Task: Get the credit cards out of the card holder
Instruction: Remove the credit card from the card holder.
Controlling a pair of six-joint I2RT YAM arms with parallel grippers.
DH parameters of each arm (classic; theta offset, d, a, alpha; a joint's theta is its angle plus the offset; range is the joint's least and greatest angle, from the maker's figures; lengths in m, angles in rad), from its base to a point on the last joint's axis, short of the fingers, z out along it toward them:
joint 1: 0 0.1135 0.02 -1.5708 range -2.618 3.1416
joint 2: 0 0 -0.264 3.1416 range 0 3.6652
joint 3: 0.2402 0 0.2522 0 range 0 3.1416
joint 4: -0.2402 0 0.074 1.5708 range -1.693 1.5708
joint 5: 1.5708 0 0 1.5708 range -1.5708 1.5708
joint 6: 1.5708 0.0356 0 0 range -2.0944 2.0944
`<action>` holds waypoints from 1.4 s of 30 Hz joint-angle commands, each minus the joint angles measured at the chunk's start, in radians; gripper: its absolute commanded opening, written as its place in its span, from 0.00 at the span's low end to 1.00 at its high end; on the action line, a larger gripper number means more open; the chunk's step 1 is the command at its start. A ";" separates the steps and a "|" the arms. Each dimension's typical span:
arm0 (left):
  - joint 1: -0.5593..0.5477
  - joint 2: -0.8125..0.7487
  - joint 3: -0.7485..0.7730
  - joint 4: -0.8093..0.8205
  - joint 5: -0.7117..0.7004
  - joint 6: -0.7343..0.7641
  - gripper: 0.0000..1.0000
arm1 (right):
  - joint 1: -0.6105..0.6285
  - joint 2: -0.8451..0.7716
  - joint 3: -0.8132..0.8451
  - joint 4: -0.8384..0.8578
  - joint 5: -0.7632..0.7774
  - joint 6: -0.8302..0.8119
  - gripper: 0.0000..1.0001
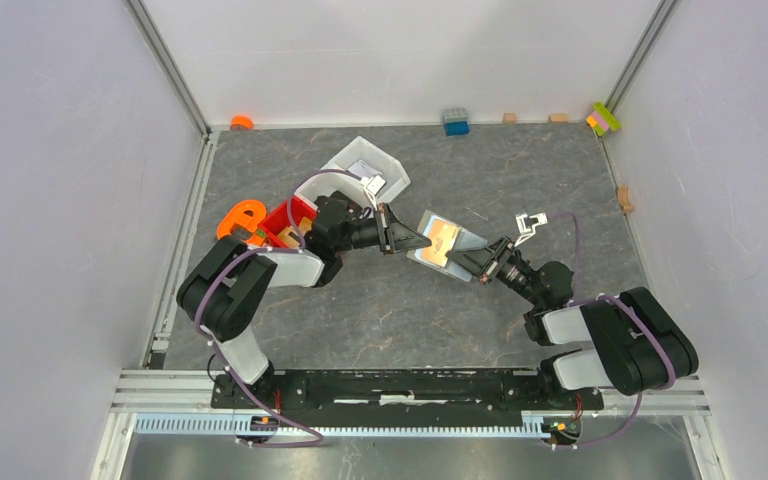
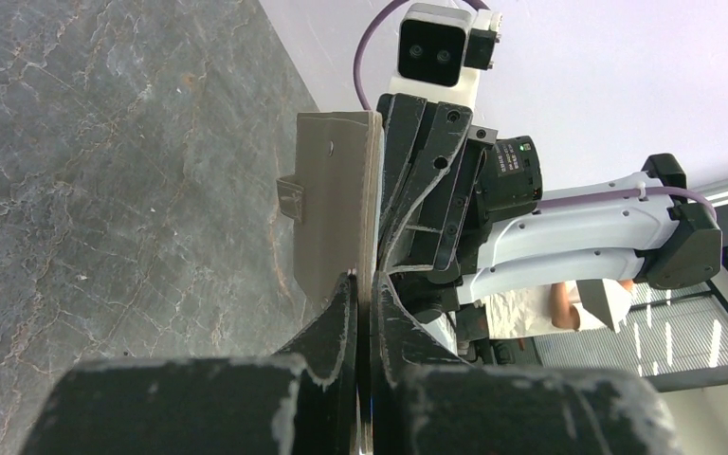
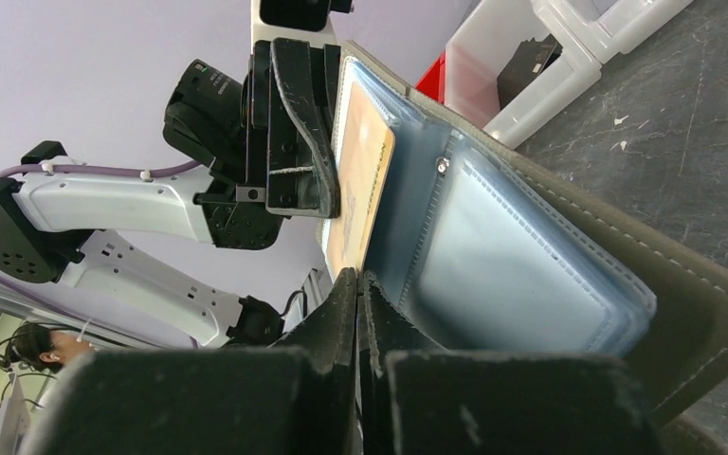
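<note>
On the left, we see the left gripper (image 1: 397, 240) clamped narrow on the left edge of the open holder (image 1: 443, 240), which hangs above the middle of the desk (image 1: 380, 310) with its long axis running from that gripper rightward and slightly nearward to the other. At the right end, the right gripper (image 1: 472, 262) is pinched nearly closed on what looks to us like the near edge of an orange-faced card (image 3: 365, 180) sitting in a clear sleeve. We judge the card must slide out to the right and near, straight away from the left gripper.
</note>
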 commanded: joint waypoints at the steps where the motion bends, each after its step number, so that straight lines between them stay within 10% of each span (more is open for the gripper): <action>1: -0.012 -0.036 0.017 0.027 -0.007 0.023 0.02 | 0.007 -0.009 0.002 0.284 -0.016 0.002 0.00; 19: 0.032 -0.035 -0.030 0.161 -0.011 -0.055 0.02 | -0.011 0.004 -0.006 0.296 -0.015 0.017 0.01; 26: 0.016 -0.023 -0.012 0.164 0.008 -0.055 0.02 | -0.011 0.013 -0.001 0.324 -0.023 0.036 0.38; 42: 0.000 -0.031 0.010 0.030 -0.010 0.019 0.02 | -0.011 -0.033 0.003 0.402 -0.046 0.063 0.26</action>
